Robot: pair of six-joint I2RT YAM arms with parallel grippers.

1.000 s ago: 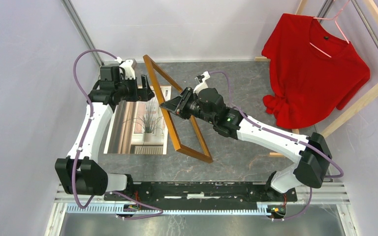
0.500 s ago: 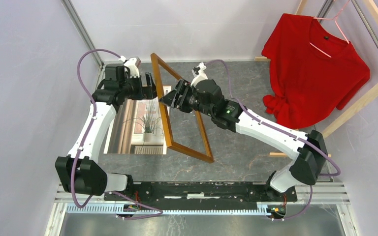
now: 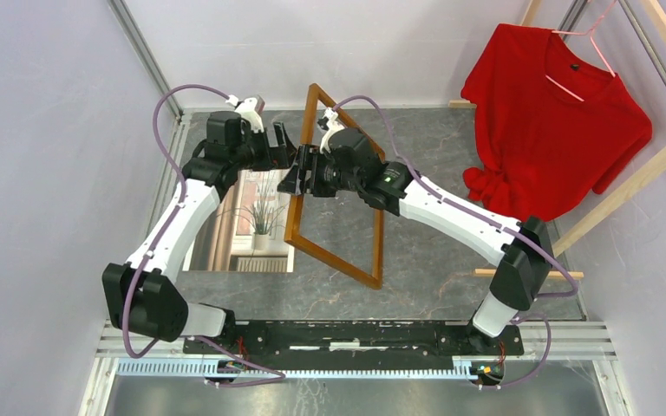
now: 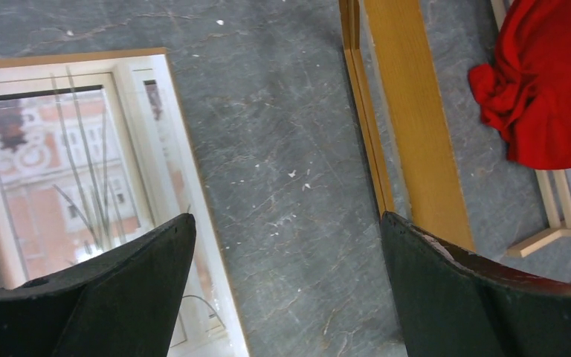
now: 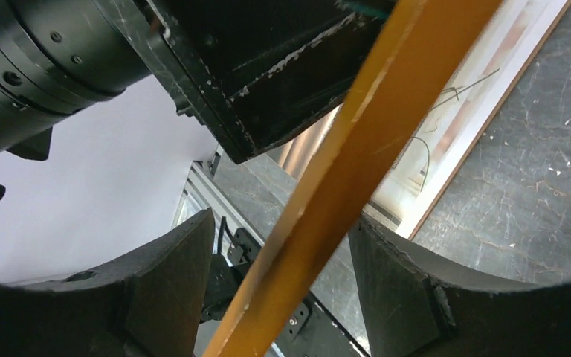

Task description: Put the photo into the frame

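The photo point(image 3: 251, 217) lies face up on the grey table at the left, with a thin brown border round it; it also shows in the left wrist view point(image 4: 59, 171). The orange-brown frame point(image 3: 329, 263) stands tilted, its far end raised and its near corner on the table. My right gripper point(image 3: 299, 178) is closing on the frame's left rail point(image 5: 342, 171), which runs between its fingers point(image 5: 281, 219). My left gripper point(image 3: 284, 143) is open and empty just left of that rail, above the photo's far right corner; the table shows between its fingertips point(image 4: 286, 223), with the frame point(image 4: 416, 134) beside the right one.
A red shirt point(image 3: 555, 121) hangs on a pale wooden rack point(image 3: 624, 186) at the back right; it also shows in the left wrist view point(image 4: 543, 82). A metal post point(image 3: 143, 52) stands at the back left corner. The walls are close on both sides.
My right gripper has turned with the frame, swinging its far end up and to the right so it stands steeper. My left gripper moved right, close to the rail.
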